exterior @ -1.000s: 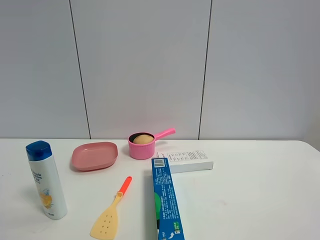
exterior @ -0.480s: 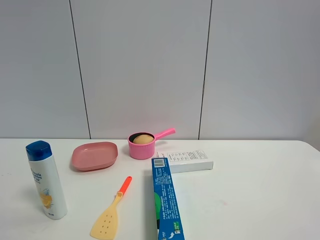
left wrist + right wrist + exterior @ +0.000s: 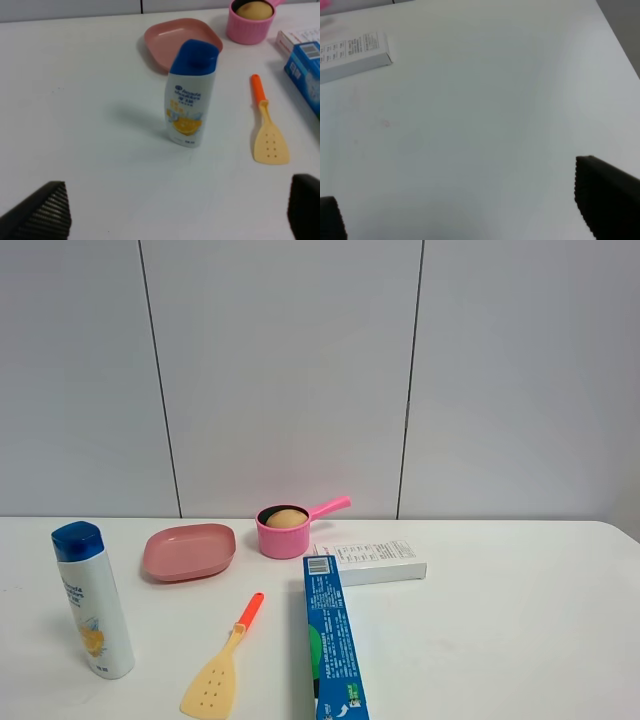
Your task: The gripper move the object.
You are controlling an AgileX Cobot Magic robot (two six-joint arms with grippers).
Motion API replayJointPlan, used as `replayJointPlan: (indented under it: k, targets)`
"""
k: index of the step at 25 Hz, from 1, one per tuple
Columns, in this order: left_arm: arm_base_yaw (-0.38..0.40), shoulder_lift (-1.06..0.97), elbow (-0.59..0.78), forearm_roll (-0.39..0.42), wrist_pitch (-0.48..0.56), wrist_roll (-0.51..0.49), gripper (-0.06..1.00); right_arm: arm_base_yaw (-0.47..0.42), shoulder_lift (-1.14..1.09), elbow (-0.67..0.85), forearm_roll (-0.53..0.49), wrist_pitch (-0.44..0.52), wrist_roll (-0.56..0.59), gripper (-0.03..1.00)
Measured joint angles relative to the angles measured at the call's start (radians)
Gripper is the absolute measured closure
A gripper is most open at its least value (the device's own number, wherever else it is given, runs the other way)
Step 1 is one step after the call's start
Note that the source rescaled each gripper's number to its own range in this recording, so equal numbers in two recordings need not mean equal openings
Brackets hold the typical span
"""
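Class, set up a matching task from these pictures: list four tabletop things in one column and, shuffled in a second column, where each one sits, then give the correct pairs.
Things
1. tan-yellow oval potato-like lump
2. white bottle with blue cap
3. pale yellow slotted spatula with orange handle
4. long blue carton

Places
A. at the far left, standing upright
B. inside the pink saucepan
C. lying flat, its far end by the white box
D. lying between the bottle and the blue carton

Pairs: 1-B, 2-A, 3-D, 4-C

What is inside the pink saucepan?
The tan potato-like object sits inside the pink saucepan, its top showing above the rim. The pan's bottom beneath it is hidden.
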Motion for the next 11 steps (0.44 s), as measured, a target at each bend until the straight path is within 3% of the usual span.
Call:
replayJointPlan:
  k: [11]
  targets:
    - [0.0,0.0,0.0,0.0,0.0,0.0,-0.06,0.0,0.0,0.0,0.0,0.0,0.0,-0.02]
